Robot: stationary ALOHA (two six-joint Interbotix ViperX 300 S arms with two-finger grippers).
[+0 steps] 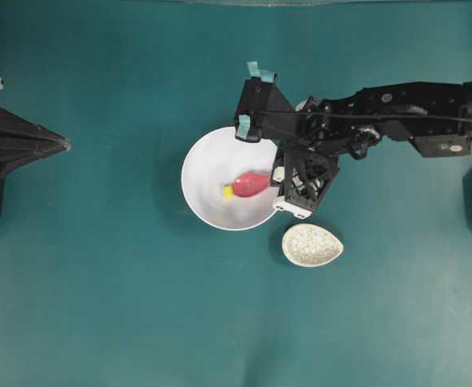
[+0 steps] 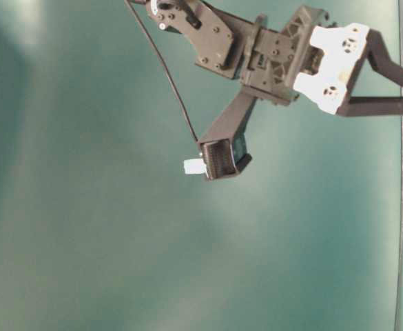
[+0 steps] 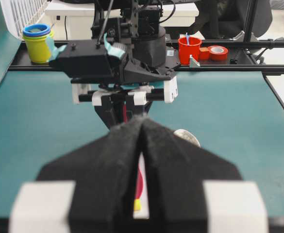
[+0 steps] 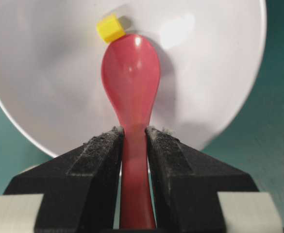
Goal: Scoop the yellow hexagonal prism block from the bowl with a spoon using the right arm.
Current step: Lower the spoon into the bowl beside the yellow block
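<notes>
White bowl [image 1: 207,173] at table centre. Right gripper [image 4: 134,145] over its rim, jaws clamped on the pink-red spoon [image 4: 131,77] handle; scoop inside bowl. Yellow hexagonal prism block [image 4: 110,28] on bowl floor, touching scoop tip. Left gripper [image 3: 142,145] well apart, jaws closed, holding nothing.

This looks like a robotics lab: two black arms [image 1: 397,113] are mounted at a teal-covered table [image 1: 123,306], with a black frame rail [image 3: 239,43], tape rolls [image 3: 218,51], a red cup [image 3: 189,48] and stacked cups [image 3: 36,41] behind.
</notes>
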